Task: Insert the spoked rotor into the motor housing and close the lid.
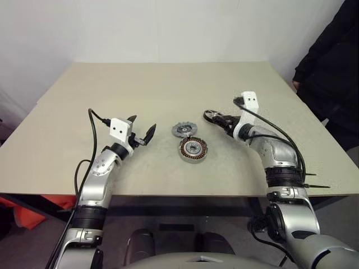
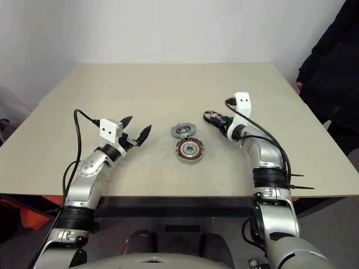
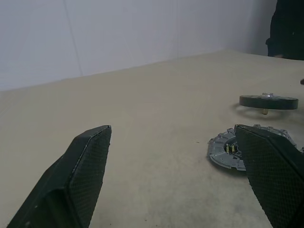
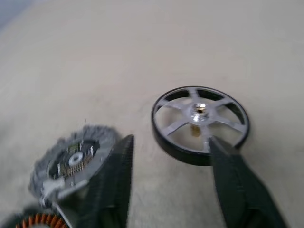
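No writing or brand can be read on any part. The spoked rotor (image 4: 199, 124) is seen at the right gripper (image 1: 215, 117), whose jaws are spread. The lid (image 1: 183, 130) lies just beyond the motor housing (image 1: 193, 149); the left gripper (image 1: 142, 130) is spread wide.

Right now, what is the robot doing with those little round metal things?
It is building a small motor on the table. Its right gripper is open around the rotor, which one finger seems to touch at the rim. The housing and the lid lie side by side mid-table, so nothing is put together yet. The left gripper hangs open and empty beside them. A person stands at the table's far right.
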Robot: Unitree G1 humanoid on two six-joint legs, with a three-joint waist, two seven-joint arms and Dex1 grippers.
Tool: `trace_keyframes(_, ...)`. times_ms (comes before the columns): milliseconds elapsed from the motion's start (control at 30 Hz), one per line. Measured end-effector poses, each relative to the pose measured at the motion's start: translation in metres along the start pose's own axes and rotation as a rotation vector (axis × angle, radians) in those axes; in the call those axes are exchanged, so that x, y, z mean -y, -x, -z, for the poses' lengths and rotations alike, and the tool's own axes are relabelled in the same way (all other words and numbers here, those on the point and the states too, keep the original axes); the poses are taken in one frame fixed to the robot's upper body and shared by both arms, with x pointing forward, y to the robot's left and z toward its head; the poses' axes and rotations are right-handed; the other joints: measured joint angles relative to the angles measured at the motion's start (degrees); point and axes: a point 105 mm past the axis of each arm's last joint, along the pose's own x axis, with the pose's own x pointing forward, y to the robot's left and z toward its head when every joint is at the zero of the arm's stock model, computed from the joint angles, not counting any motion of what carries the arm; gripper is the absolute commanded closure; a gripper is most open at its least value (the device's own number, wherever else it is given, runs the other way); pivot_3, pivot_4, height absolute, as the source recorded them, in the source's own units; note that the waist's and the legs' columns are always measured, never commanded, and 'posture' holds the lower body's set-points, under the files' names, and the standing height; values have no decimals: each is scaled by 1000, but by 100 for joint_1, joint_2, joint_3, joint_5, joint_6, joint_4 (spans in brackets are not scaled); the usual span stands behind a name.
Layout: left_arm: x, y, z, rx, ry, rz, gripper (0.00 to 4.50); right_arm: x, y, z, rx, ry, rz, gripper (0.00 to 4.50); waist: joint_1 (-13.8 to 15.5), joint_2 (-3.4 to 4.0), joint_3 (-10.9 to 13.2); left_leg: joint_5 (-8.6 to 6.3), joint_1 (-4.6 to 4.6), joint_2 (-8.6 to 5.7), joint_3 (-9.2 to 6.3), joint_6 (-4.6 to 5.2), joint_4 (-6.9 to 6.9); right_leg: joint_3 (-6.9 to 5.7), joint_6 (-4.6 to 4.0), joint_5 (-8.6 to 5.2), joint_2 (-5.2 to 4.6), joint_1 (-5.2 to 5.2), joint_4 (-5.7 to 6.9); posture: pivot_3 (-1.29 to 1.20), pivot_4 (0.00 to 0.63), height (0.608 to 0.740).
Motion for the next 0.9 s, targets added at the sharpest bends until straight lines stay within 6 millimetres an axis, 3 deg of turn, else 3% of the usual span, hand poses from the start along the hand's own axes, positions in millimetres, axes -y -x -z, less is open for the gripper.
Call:
trace_keyframes(167, 3, -1, 1, -3, 1, 10, 144, 17, -6, -13, 36, -291, 127, 1754, 0, 1, 0, 5, 4, -1, 0, -9, 0, 1, 0, 0, 0, 0, 4, 0, 0, 740)
trace_keyframes(400, 3, -1, 2, -7, -2, 15, 144, 27, -12, 4, -5, -596, 230, 1754, 1, 3, 0, 6, -5, -2, 1, -11, -9, 0, -1, 1, 0, -10, 3, 0, 0, 740)
trace_keyframes(900, 2, 4, 6, -24, -9, 9, 144, 20, -20, 17, -57, -752, 241, 1754, 0, 4, 1, 7, -8, -2, 3, -13, -10, 0, 0, 0, 0, -14, 4, 0, 0, 740)
